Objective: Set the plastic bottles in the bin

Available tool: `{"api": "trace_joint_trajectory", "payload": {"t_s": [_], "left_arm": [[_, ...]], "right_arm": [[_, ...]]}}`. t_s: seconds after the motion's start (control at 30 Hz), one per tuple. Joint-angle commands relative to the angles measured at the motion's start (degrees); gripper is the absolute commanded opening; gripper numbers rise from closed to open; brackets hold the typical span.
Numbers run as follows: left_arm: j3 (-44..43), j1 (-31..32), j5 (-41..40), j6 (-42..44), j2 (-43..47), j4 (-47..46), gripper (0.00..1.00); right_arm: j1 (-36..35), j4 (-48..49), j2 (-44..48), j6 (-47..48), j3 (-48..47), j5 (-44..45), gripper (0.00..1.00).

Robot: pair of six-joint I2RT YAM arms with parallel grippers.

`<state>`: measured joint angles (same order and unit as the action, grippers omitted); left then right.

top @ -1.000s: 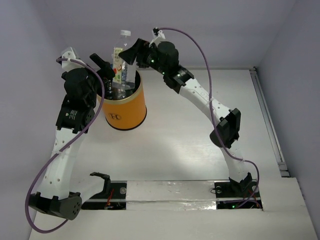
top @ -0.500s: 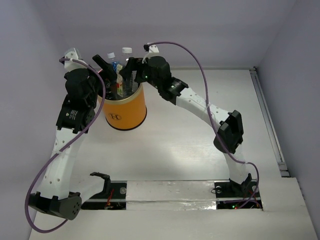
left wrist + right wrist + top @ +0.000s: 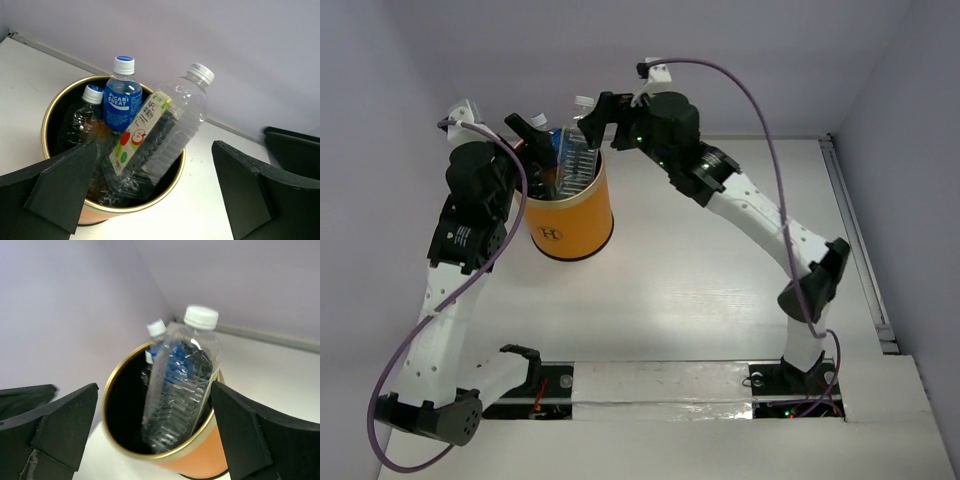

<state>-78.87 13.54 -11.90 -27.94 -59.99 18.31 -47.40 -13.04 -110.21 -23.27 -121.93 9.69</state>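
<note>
From my seat, the bin (image 3: 570,215) stands in the upper left of the top view, on the table (image 3: 700,290), with both arms gathered over it. The left gripper (image 3: 532,140) hovers at the bin's upper-left rim with its fingers spread wide and nothing between them. The right gripper (image 3: 596,118) sits at the upper-right rim, likewise spread and holding nothing.

The plastic bottles (image 3: 135,130) I can find are all inside the bin. In the left wrist view I count three: a blue-labelled bottle (image 3: 122,102) upright at the back, a smaller bottle (image 3: 90,107) with a blue-and-white cap to its left, and a tall clear bottle (image 3: 170,130) with a green-and-white label. That last one leans across the mouth from lower left to upper right, its neck and white cap poking above the gold rim. Others may lie deeper; the dark interior hides them.

I see no bottle outside the bin in any view, so I judge the task finished or very nearly so.
</note>
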Motion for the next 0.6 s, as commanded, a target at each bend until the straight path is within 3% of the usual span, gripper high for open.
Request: {"api": "trace_joint_trajectory", "payload": {"t_s": [0.0, 0.07, 0.1, 0.13, 0.17, 0.2, 0.23, 0.4, 0.5, 0.53, 0.57], "left_arm": [[-0.06, 0.35, 2.05, -1.94, 3.65, -1.87, 0.99], [-0.14, 0.35, 2.93, -2.11, 4.26, -0.65, 0.99], [-0.4, 0.35, 3.2, -2.2, 4.44, -0.12, 0.99], [-1.19, 0.35, 3.55, -2.2, 4.61, 0.41, 0.99], [-1.72, 0.35, 4.16, -2.38, 4.79, 1.11, 0.99], [-2.07, 0.35, 4.34, -2.38, 5.31, 2.51, 0.99], [-3.03, 0.35, 4.34, -2.38, 5.67, 3.66, 0.99], [-2.7, 0.35, 6.01, -2.81, 11.53, 8.15, 0.99], [-0.76, 0.35, 8.12, -4.3, 15.93, 7.8, 0.99], [-0.24, 0.35, 8.38, -4.57, 16.74, 7.45, 0.99], [-0.14, 0.35, 8.99, -4.58, 17.18, 7.1, 0.99]], "right_arm": [[-0.59, 2.23, 9.04, 1.12, 4.67, 2.61, 1.0], [-0.59, 2.84, 12.81, 0.59, 11.4, 4.09, 0.9], [-0.59, 3.97, 18.23, 0.33, 14.76, 4.63, 0.75], [-0.59, 5.29, 21.67, 0.07, 18.71, 5.42, 0.3], [-0.59, 8.17, 25.45, -0.02, 22.92, 6.12, 0.13], [-0.59, 9.07, 29.32, -0.02, 30.79, 7.95, 0.02], [-0.59, 9.26, 37.18, 0.15, 34.27, 9.02, 0.0], [-0.59, -2.32, 58.94, -0.81, 48.0, 17.87, 0.03], [-0.59, -11.11, 70.55, -4.15, 53.28, 26.04, 0.28], [-0.59, -12.79, 72.84, -5.9, 53.9, 28.25, 0.56], [-0.59, -15.15, 76.6, -6.61, 54.77, 30.1, 0.69]]}}
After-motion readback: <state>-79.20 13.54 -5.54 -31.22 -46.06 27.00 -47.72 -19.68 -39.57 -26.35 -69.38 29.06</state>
